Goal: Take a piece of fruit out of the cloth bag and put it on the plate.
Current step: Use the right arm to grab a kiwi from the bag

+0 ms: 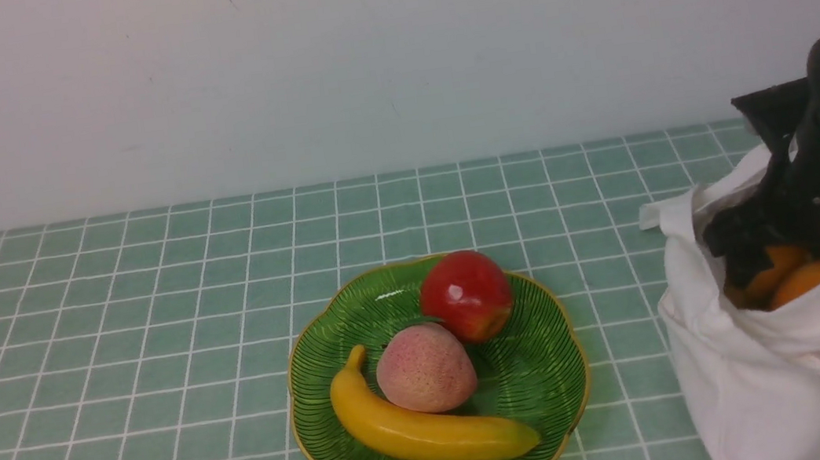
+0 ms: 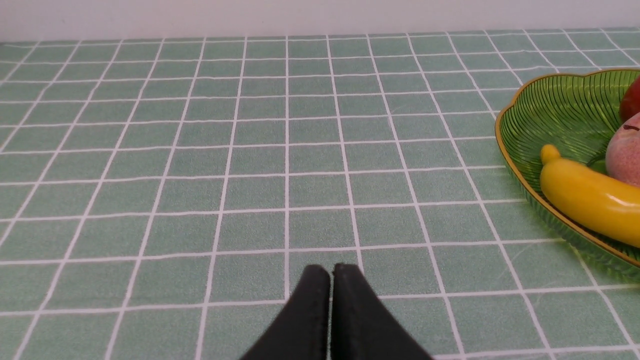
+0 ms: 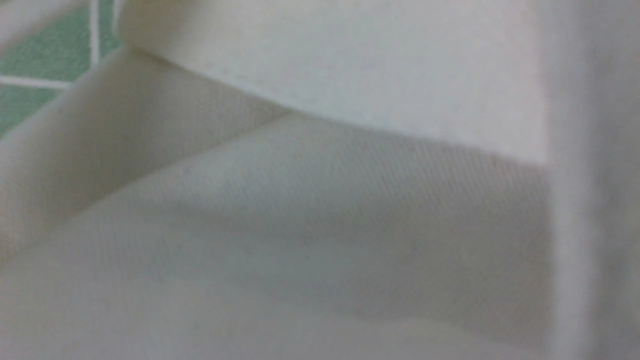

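**The piece of fruit has yet to leave the bag**

Nearest us, the left gripper (image 2: pixel 330 272) hangs low over the checked tablecloth (image 1: pixel 115 340), fingers pressed together on nothing and well apart from the action.

Next out is the plate (image 1: pixel 550 393). It carries a banana (image 1: pixel 428 429) along its near rim, a peach (image 1: pixel 426 368) behind that and an apple (image 1: pixel 466 295) beyond, but no olive-brown fruit.

Off to the right, the cloth bag (image 1: pixel 794 377) gapes with orange fruit (image 1: pixel 812 276) showing at its mouth. The right gripper (image 1: pixel 768 238) is plunged in among them, jaws set wide and tips buried. We cannot tell whether anything lies between them, and its own camera sees only white cloth.

Our target is nowhere in sight, so we judge it's down in the bag. The grasp, the lift, the carry and the set-down are all still to come, and the plate's right side looks free for the landing.
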`<action>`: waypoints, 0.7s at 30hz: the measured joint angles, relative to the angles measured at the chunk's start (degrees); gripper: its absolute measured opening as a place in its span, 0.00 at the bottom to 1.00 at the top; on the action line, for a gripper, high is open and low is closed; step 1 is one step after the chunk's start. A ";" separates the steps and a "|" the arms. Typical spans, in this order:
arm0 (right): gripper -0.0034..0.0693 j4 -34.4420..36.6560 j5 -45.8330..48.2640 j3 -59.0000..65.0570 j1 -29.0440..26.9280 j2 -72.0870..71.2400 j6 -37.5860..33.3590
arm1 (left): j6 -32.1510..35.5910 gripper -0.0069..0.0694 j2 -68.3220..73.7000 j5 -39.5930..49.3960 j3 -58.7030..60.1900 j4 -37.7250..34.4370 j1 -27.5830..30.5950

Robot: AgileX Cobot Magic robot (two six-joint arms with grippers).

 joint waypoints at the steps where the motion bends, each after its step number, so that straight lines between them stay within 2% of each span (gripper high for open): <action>1: 0.86 0.05 0.40 0.00 0.54 -0.75 0.00 | 0.00 0.08 0.00 0.00 0.00 0.00 0.00; 8: 0.86 3.76 5.37 0.00 1.11 -5.90 -0.17 | 0.00 0.08 0.00 0.00 0.00 0.00 0.00; 21: 0.86 9.75 11.98 -0.05 1.30 -0.92 -5.85 | 0.00 0.08 0.00 0.00 0.00 0.00 0.00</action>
